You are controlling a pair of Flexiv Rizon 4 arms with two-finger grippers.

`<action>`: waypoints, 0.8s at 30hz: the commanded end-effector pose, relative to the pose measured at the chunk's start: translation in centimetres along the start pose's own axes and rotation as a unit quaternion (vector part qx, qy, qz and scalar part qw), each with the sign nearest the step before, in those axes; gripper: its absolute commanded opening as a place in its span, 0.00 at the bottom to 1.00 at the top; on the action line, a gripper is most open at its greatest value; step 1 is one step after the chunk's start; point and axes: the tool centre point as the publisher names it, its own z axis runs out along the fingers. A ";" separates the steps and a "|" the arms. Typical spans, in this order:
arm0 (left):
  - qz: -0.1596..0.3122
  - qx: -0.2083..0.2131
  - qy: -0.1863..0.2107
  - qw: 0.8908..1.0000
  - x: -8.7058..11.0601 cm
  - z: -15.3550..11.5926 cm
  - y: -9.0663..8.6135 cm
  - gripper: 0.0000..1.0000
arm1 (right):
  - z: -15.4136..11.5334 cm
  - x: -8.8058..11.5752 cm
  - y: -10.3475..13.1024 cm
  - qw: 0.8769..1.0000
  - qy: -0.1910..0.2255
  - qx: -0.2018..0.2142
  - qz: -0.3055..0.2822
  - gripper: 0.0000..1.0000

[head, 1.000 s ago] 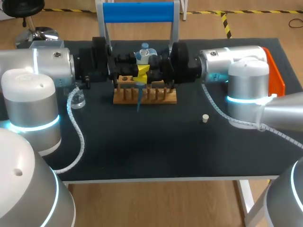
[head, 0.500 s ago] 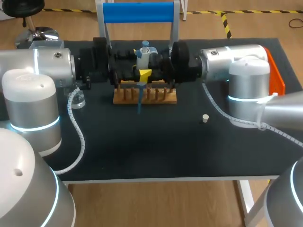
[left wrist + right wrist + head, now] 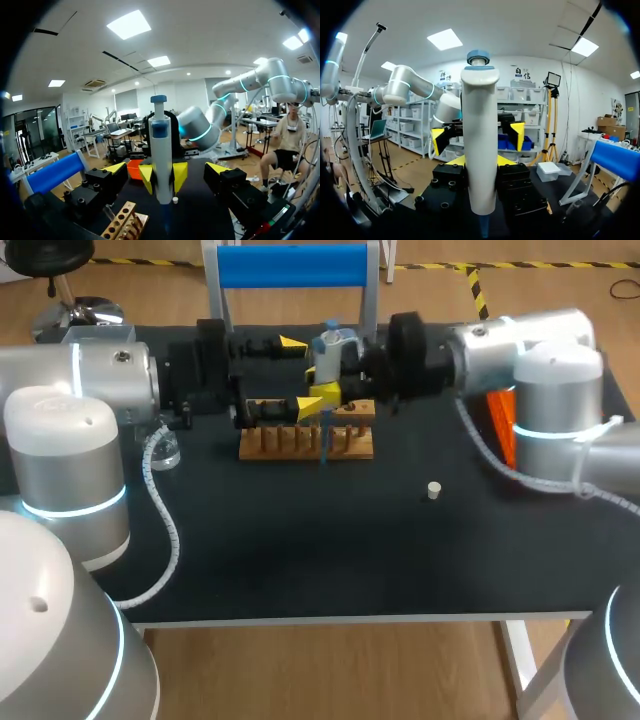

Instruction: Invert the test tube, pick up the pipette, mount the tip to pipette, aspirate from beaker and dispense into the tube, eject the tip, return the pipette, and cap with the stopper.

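A: What do we label first?

B: The table [image 3: 330, 550]. We see its black top spanning the head view, with a pale front edge.

A: And toward the far edge?

B: There we mark a stand with pale uprights, carrying a horizontal blue bar [image 3: 290, 265] across its top. Just in front of it we label a wooden rack [image 3: 270, 448], lying lengthwise on the black top. It has a row of upright pegs along the near side and round holes in its upper face.

A: Anything on the right?

B: We note an orange object [image 3: 503, 420] near the far right corner. Only part of it shows, so we cannot tell what it is.
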 end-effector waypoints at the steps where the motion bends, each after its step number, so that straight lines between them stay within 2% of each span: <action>1: 0.001 0.001 -0.001 1.000 0.1 0.1 0.1 1.00 | -4.2 0.5 1.1 1.000 -0.001 0.007 -0.001 0.00; 8: 0.001 0.001 -0.001 1.000 0.1 0.1 0.1 1.00 | -9.5 0.8 2.4 1.000 -0.009 0.022 -0.012 0.00; 13: 0.001 0.001 -0.001 1.000 0.1 0.1 0.1 1.00 | -12.3 0.9 2.4 1.000 -0.023 0.020 -0.005 0.00; 24: 0.001 0.001 -0.001 1.000 0.1 0.1 0.1 1.00 | -12.3 0.9 2.4 1.000 -0.023 0.020 -0.005 0.00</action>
